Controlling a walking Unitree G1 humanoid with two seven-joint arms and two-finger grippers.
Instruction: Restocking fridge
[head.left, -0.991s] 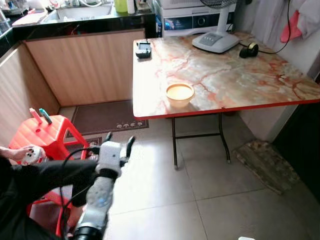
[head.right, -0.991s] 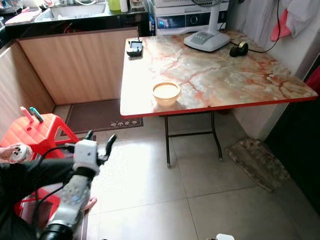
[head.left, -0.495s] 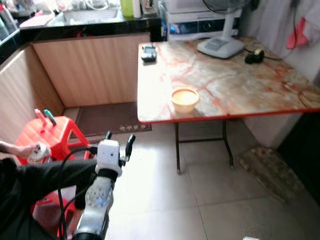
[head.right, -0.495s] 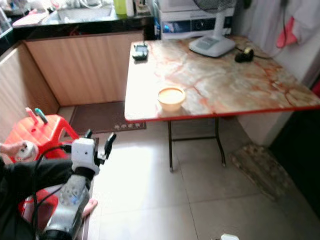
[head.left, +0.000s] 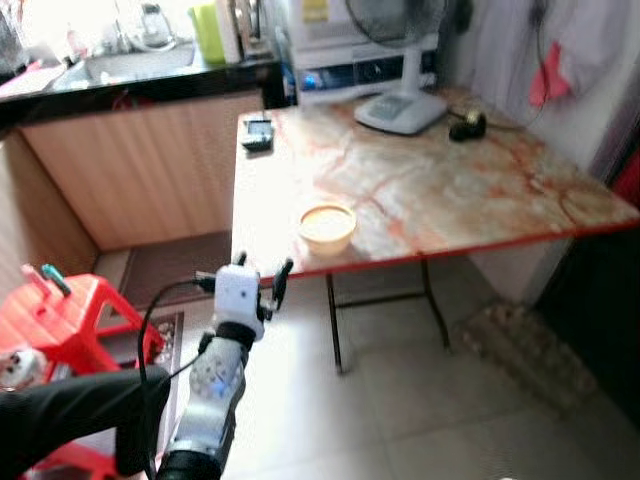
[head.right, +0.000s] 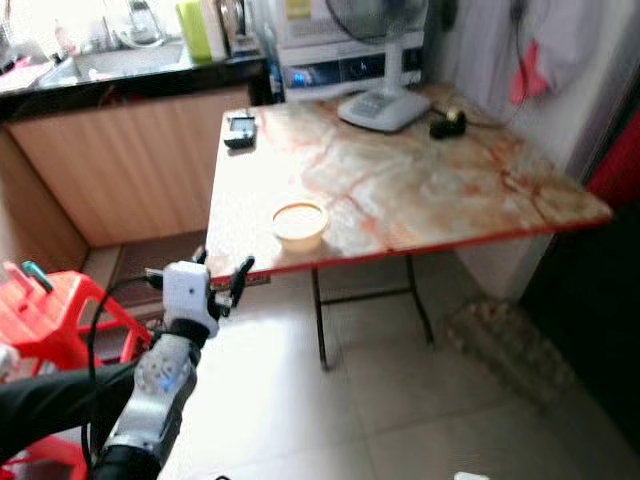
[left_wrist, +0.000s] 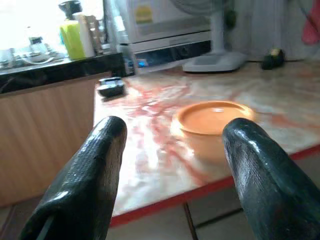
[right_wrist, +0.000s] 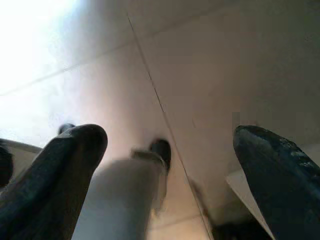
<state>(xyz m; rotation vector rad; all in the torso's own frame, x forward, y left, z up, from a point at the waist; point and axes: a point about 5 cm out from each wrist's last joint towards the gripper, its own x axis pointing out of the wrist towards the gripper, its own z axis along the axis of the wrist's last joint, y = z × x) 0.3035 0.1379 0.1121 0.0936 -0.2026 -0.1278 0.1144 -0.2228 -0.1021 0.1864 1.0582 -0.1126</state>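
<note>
Orange bowl (left_wrist: 213, 119) sits straight ahead of your left gripper (head.left: 258, 285), its fingers spread wide and empty.

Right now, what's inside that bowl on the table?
The bowl is closed by a smooth orange lid. What is inside cannot be told.

Table (head.left: 450, 190): cream marble with red veining, red edge. Bowl (head.left: 327, 225) near its front edge: pale orange. Stool (head.left: 75, 310): red. Floor (head.left: 420, 400): beige tile.
</note>
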